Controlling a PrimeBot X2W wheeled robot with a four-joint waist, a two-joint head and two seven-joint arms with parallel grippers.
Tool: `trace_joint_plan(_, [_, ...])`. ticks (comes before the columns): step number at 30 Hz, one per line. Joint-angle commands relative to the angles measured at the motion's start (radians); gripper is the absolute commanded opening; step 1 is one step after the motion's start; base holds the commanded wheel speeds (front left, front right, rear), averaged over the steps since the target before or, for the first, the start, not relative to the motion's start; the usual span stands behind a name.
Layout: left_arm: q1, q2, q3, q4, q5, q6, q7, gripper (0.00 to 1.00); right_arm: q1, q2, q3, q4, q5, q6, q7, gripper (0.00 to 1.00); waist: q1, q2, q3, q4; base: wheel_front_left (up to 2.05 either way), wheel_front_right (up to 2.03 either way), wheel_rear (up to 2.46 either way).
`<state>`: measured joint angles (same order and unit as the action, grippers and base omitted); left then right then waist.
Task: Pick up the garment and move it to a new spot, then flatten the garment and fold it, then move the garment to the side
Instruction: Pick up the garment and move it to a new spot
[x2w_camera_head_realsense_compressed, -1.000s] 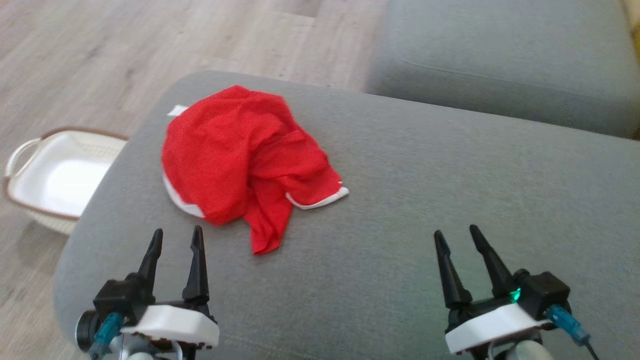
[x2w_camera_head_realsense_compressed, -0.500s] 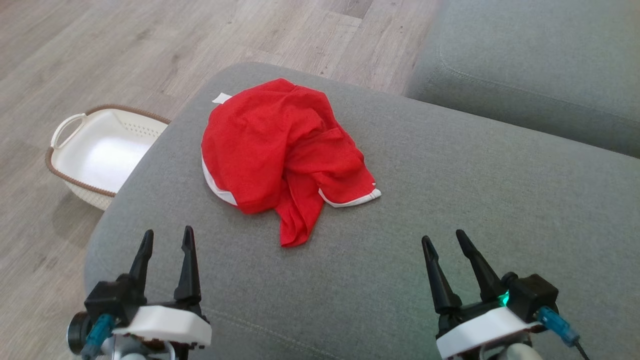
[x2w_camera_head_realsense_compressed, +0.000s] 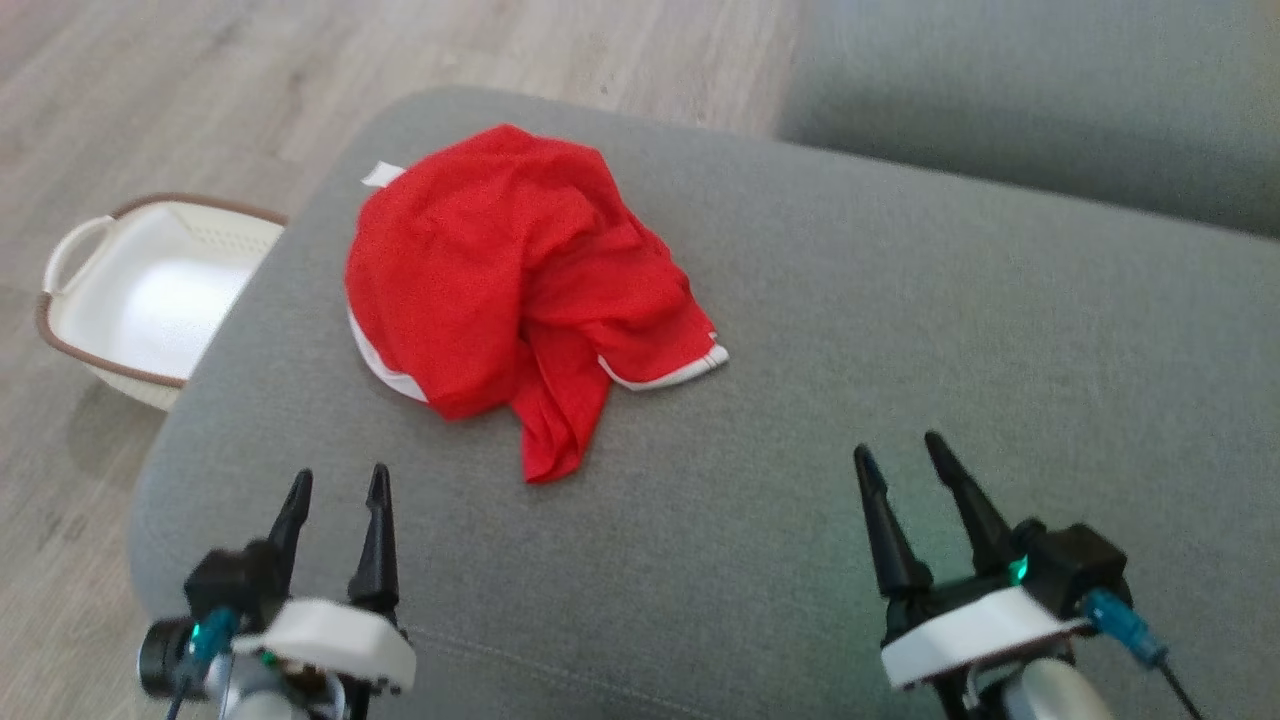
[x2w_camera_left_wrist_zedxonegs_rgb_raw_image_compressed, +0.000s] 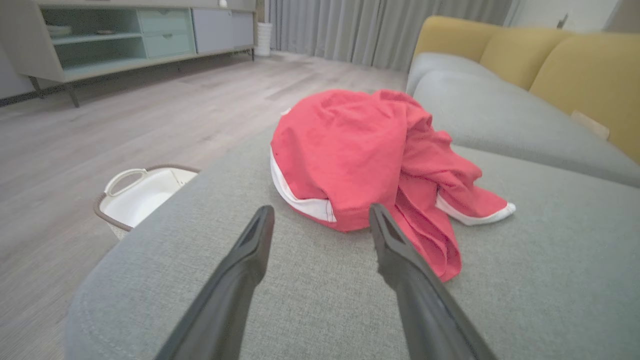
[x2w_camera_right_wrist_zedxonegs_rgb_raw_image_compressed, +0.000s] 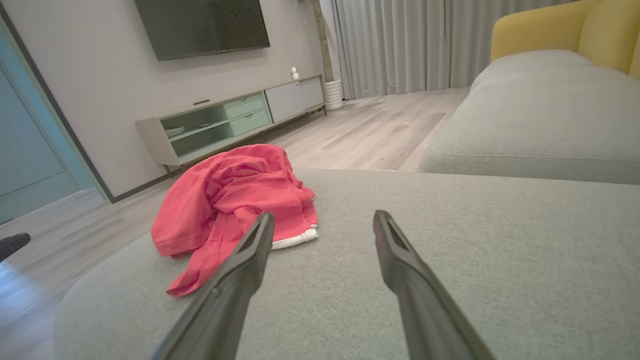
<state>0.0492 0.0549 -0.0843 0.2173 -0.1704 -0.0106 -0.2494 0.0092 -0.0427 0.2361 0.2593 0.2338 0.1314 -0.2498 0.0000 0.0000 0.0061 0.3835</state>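
A crumpled red garment (x2w_camera_head_realsense_compressed: 500, 290) with white trim lies in a heap on the left part of a grey cushion (x2w_camera_head_realsense_compressed: 850, 330). It also appears in the left wrist view as the garment (x2w_camera_left_wrist_zedxonegs_rgb_raw_image_compressed: 365, 155) and in the right wrist view as the garment (x2w_camera_right_wrist_zedxonegs_rgb_raw_image_compressed: 235, 200). My left gripper (x2w_camera_head_realsense_compressed: 337, 485) hovers open near the cushion's front left, short of the cloth; its fingers (x2w_camera_left_wrist_zedxonegs_rgb_raw_image_compressed: 240, 270) frame the heap's near edge. At the front right, well apart from the cloth, my right gripper (x2w_camera_head_realsense_compressed: 900, 450) is open too, its fingers (x2w_camera_right_wrist_zedxonegs_rgb_raw_image_compressed: 400, 270) over bare cushion.
A white basket (x2w_camera_head_realsense_compressed: 140, 300) with a brown rim stands on the wooden floor (x2w_camera_head_realsense_compressed: 150, 90) left of the cushion. A second grey cushion (x2w_camera_head_realsense_compressed: 1050, 110) lies beyond. Yellow backrests (x2w_camera_left_wrist_zedxonegs_rgb_raw_image_compressed: 575, 65) and a low TV cabinet (x2w_camera_right_wrist_zedxonegs_rgb_raw_image_compressed: 230, 120) stand farther off.
The head camera has swung, so the whole picture shifted right and then back left. The garment lies in the same heap and both grippers stay open.
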Motion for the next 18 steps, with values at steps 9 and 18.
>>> trace_joint_plan(9, [-0.340, 0.080, 0.013, 0.276, 0.012, -0.061, 0.076, 1.00, -0.116, -0.008, -0.022, -0.041, -0.052, -0.001, -0.012, 1.00, 0.0000, 0.0000, 0.152, -0.098, 0.00, 0.00, 0.00])
trace_joint_plan(18, [-0.522, 0.138, 0.029, 0.513, -0.029, -0.084, 0.180, 1.00, -0.155, -0.008, -0.033, -0.049, -0.069, -0.001, -0.012, 1.00, 0.0000, 0.0000, 0.236, -0.164, 0.00, 0.00, 0.00])
